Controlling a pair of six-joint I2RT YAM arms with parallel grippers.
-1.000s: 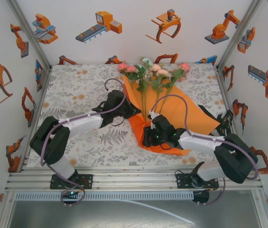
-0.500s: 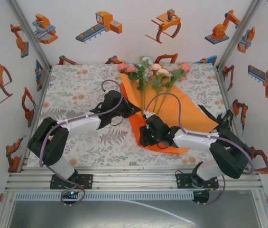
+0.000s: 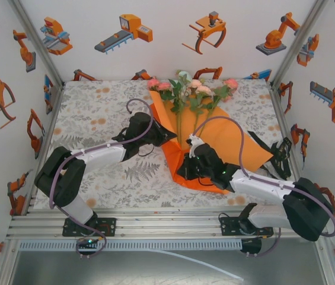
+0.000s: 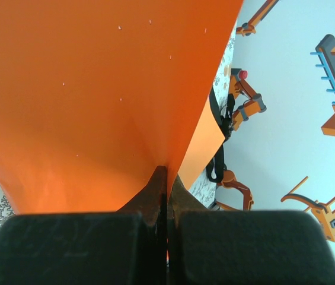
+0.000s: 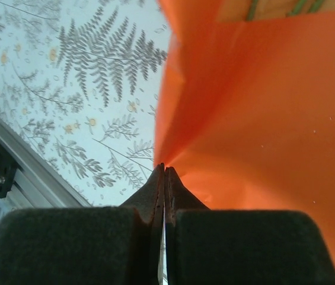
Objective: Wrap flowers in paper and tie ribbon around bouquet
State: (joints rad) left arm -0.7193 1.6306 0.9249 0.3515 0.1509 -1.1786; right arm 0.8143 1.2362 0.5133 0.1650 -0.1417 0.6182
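The flowers lie at the back of the table, heads away from me, with their stems running down onto the orange paper. My left gripper is shut on the paper's left edge, which stands lifted; in the left wrist view the sheet runs up from the closed fingertips. My right gripper is shut on the paper's near corner, and the right wrist view has the fold pinched at the tips. The black ribbon lies by the table's right edge.
A floral tablecloth covers the table, with free room on its left half. White walls with orange robot prints close in the back and both sides. A metal rail runs along the near edge by the arm bases.
My right gripper has shut on the paper's near corner, and the right arm's elbow has swung out to the right. The left arm holds still.
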